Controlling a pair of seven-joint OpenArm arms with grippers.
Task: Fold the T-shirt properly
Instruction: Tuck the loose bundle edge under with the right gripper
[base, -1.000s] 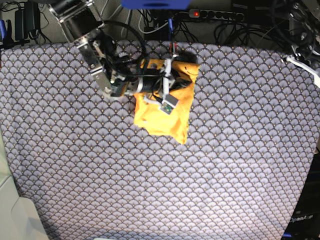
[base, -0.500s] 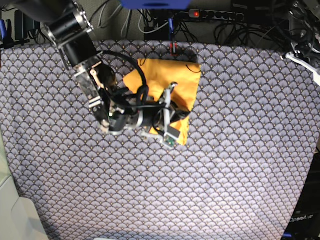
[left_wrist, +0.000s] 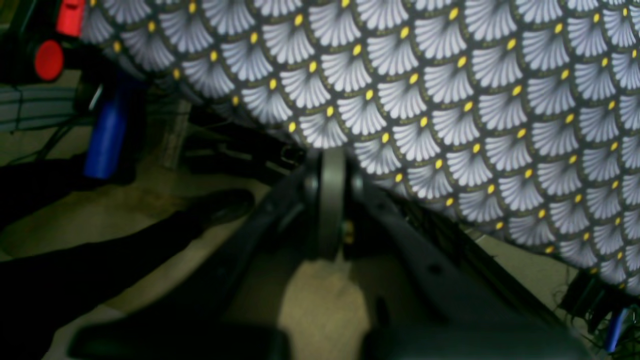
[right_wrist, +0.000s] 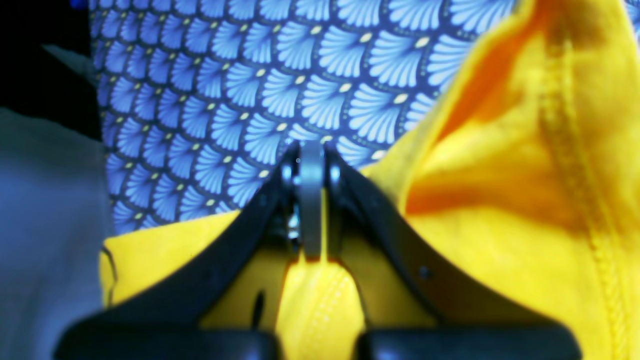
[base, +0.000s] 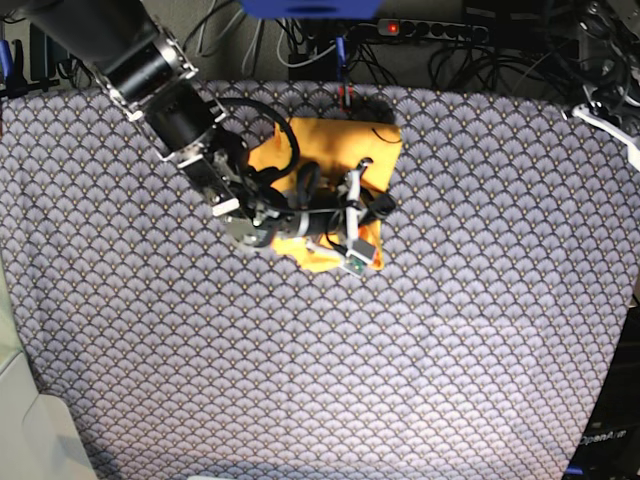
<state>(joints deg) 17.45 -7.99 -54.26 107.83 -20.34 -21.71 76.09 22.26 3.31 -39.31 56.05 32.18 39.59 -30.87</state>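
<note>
The right hand (right_wrist: 311, 200) is pressed together on a fold of the T-shirt (right_wrist: 500, 210), yellow cloth showing between its dark fingers (right_wrist: 380, 235). In the base view this hand (base: 352, 240) sits over the garment's near edge, and the T-shirt (base: 330, 150) lies bunched near the middle of the worktop's (base: 480, 320) far edge. The left hand (left_wrist: 330, 200) is pressed together on nothing, hanging past the worktop's patterned edge (left_wrist: 450, 90).
</note>
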